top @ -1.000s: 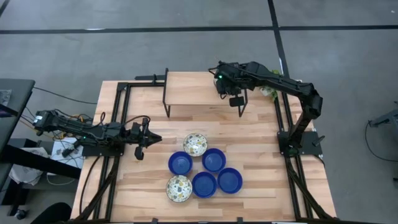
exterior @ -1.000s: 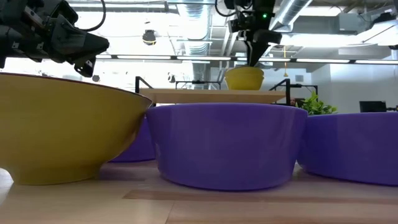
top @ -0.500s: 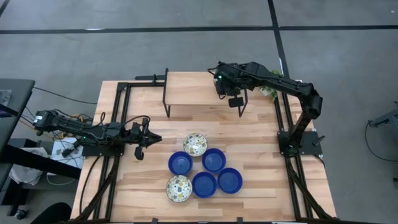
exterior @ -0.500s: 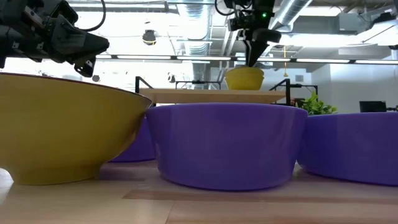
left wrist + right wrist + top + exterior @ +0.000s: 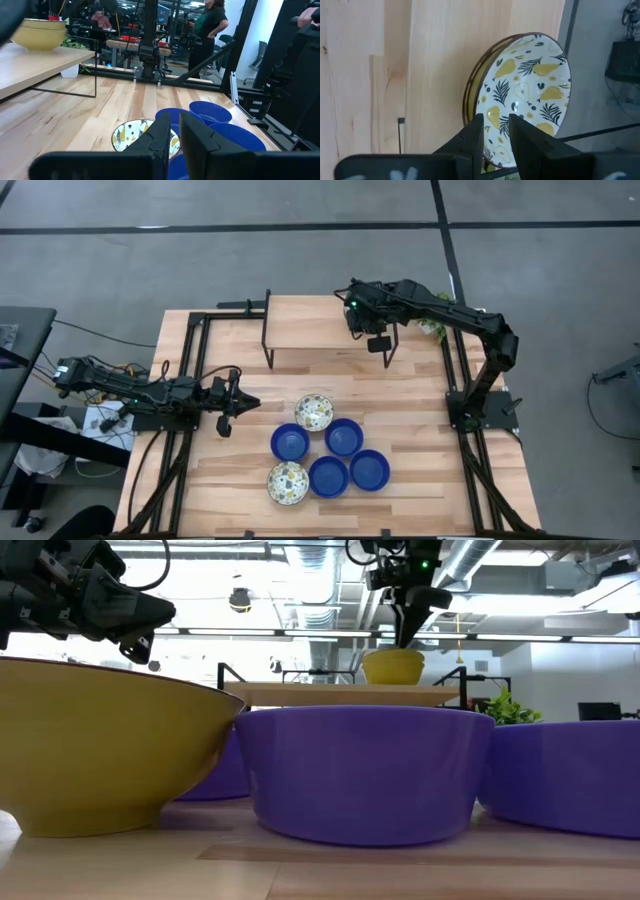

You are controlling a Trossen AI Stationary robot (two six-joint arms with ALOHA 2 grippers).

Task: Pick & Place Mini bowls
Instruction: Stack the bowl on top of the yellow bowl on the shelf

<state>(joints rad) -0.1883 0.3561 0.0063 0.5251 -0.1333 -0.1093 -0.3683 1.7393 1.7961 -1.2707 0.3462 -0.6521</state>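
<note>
L gripper [image 5: 245, 402] hangs at centre-left of the high view, over the pale wooden table [image 5: 420, 410]. Its jaws are all but closed, only a thin slit between them, w/ nothing held.

Just right of it and a bit lower in that view is the cluster of six mini bowls. Two are white floral bowls [image 5: 313, 412] and four are glossy cobalt blue bowls [image 5: 344, 436], packed rim to rim. L arm is the nearer one to these, but it's idle.

Further right, at upper centre, the R gripper [image 5: 496, 120] is the one at work. It points down at a tilt over the raised wooden shelf [image 5: 310, 330], near the shelf's right end. Directly beneath it sits a stack of two yellow-outside, floral-inside mini bowls [image 5: 530, 95], i.e. no sideways offset worth noting. Bowls are round, so no long axis. What matters is that the tips sit at the stack's near rim, not over its middle.

R jaws are part-open w/ a clear gap showing. In the low view the tips dip to rim level of the top bowl. Can't make out a pinch on the rim wall, so I'd judge nothing is gripped. Next move is away, leaving the stack on the shelf. R arm is plainly nearer to the shelf stack.
</note>
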